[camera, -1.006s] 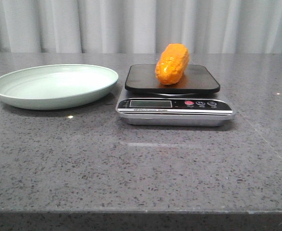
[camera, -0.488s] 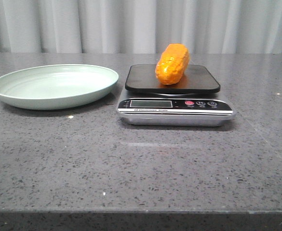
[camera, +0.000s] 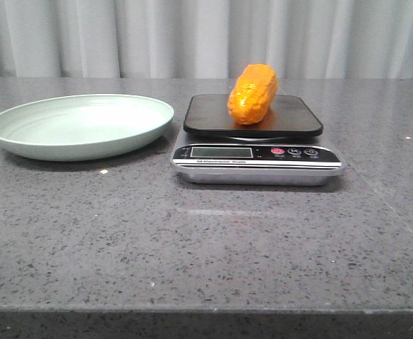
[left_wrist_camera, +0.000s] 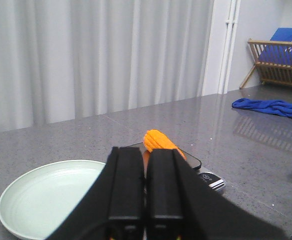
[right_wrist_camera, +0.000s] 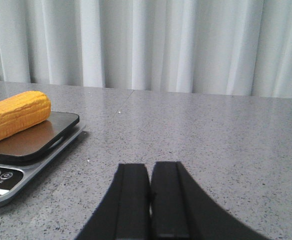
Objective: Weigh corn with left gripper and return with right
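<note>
The orange-yellow corn (camera: 253, 93) lies on the black platform of the digital scale (camera: 255, 157) at the table's middle. It also shows in the left wrist view (left_wrist_camera: 158, 140) and in the right wrist view (right_wrist_camera: 15, 115). My left gripper (left_wrist_camera: 145, 152) is shut and empty, held back from the scale, with the corn partly hidden behind its fingers. My right gripper (right_wrist_camera: 149, 167) is shut and empty over bare table to the right of the scale (right_wrist_camera: 31, 150). Neither gripper shows in the front view.
A pale green plate (camera: 79, 127) stands left of the scale and also shows in the left wrist view (left_wrist_camera: 46, 197). A blue cloth (left_wrist_camera: 270, 106) and a wooden rack (left_wrist_camera: 278, 62) lie far off. A grey curtain runs behind the table.
</note>
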Robot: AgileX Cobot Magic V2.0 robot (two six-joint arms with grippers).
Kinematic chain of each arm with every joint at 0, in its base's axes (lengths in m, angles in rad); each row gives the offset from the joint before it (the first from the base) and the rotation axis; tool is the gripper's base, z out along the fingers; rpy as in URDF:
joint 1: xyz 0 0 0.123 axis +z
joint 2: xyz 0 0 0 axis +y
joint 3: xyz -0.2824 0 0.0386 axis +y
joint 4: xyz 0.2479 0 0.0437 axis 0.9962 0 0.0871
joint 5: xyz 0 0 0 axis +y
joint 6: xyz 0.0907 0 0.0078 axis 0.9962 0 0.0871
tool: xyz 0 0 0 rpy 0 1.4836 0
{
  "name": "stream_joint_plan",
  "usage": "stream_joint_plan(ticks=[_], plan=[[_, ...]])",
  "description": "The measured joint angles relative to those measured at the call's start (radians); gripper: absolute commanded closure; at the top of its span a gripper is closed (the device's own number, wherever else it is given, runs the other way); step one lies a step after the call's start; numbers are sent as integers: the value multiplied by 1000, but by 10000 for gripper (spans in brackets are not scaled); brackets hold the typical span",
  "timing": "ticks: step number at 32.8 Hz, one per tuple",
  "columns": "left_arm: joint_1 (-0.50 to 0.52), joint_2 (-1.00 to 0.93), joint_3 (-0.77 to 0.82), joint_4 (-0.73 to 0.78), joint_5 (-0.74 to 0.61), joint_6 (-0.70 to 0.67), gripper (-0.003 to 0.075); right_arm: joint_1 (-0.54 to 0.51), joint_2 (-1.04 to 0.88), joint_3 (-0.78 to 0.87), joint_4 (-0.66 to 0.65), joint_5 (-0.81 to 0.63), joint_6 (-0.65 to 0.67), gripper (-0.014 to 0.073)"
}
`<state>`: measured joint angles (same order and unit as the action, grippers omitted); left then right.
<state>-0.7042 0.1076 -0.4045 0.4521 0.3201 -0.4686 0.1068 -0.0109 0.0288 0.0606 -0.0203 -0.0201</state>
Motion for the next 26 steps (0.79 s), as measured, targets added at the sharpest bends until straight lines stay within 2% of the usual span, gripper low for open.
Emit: stream_joint_plan(ticks=[6,11,19,26], plan=[[0,-4,2,0,-2,0,594,0,0,-6,0,-72,0,431],[0,-4,2,0,-2,0,594,0,20,-162,1,100,0,431],[0,-4,2,0,-2,0,594,0,311,-471,12,395,0,431],[0,-4,2,0,-4,0,594,0,508,-527,21,458,2,431]])
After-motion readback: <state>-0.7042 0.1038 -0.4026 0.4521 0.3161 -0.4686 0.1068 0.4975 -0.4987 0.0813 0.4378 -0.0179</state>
